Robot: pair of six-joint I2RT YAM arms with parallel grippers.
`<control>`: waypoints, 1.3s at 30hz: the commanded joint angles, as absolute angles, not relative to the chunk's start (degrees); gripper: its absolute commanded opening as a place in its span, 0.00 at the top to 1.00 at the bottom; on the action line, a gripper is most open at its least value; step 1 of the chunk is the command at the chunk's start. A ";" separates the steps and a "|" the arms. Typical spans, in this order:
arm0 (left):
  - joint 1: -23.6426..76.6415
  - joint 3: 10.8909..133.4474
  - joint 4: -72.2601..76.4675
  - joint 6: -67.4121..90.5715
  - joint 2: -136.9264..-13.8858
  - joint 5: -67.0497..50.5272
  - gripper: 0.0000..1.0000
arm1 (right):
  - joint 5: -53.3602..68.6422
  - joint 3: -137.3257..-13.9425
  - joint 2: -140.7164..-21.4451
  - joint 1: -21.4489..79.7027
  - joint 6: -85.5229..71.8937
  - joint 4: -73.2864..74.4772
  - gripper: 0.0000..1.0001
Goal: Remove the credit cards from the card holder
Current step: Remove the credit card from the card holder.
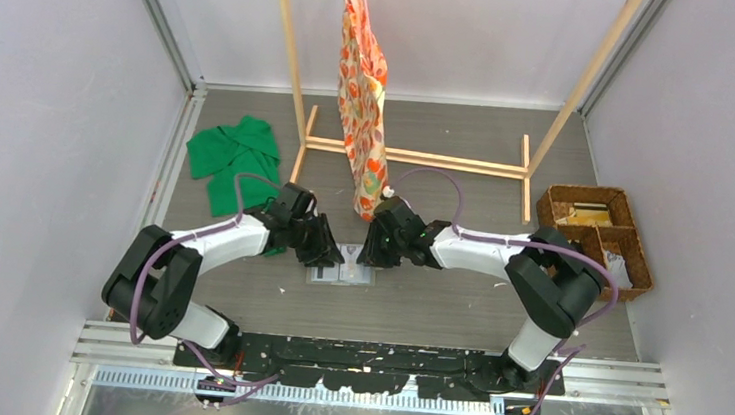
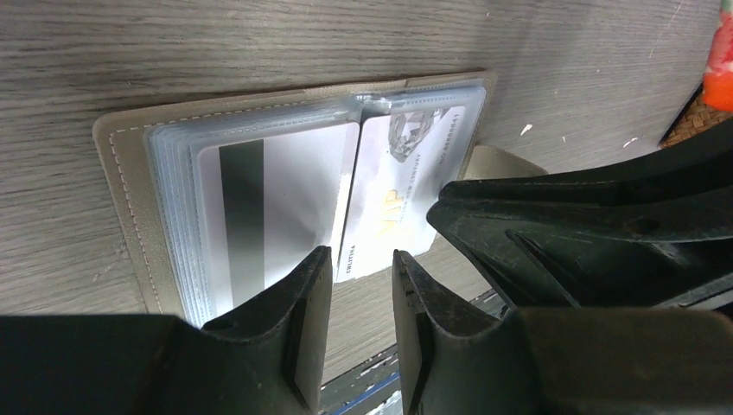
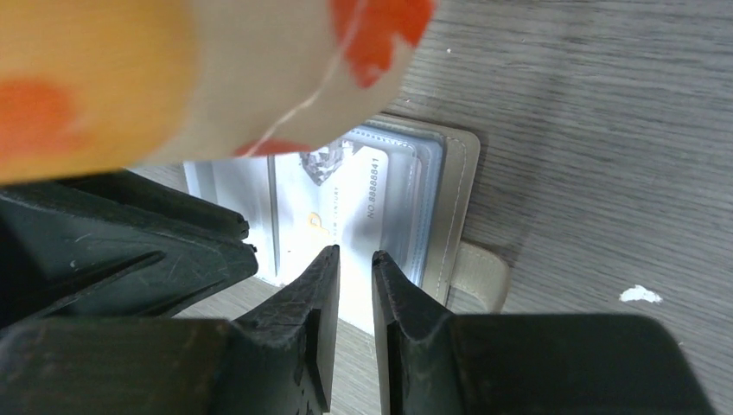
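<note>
The card holder (image 1: 341,271) lies open and flat on the grey wood table, between both grippers. In the left wrist view its beige-grey cover (image 2: 121,199) holds translucent pockets, with a card with a dark stripe (image 2: 259,216) on the left and a white printed card (image 2: 398,194) on the right. My left gripper (image 2: 360,258) hovers at the holder's near edge, jaws slightly apart with nothing between them. My right gripper (image 3: 355,257) stands over the numbered white card (image 3: 359,194), jaws narrowly apart and empty. The two grippers nearly touch each other.
An orange patterned cloth (image 1: 363,97) hangs from a wooden rack (image 1: 418,157) just behind the grippers and blocks much of the right wrist view (image 3: 130,78). A green cloth (image 1: 232,156) lies at the back left. A brown wicker basket (image 1: 597,238) stands at the right.
</note>
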State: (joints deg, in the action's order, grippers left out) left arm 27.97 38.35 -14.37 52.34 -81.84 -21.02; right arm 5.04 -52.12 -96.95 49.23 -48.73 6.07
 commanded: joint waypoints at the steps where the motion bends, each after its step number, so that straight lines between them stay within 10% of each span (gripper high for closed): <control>1: 27.69 38.47 -12.49 52.04 -82.38 -21.19 0.67 | 4.92 -52.37 -97.90 49.25 -49.61 3.56 0.75; 18: 26.74 35.77 -10.86 52.10 -82.45 -20.70 0.69 | 5.22 -50.27 -102.80 49.26 -51.01 1.30 0.77; 39: 23.18 33.03 -9.71 52.14 -79.14 -21.99 0.99 | 4.51 -50.01 -103.19 49.17 -51.07 1.94 0.78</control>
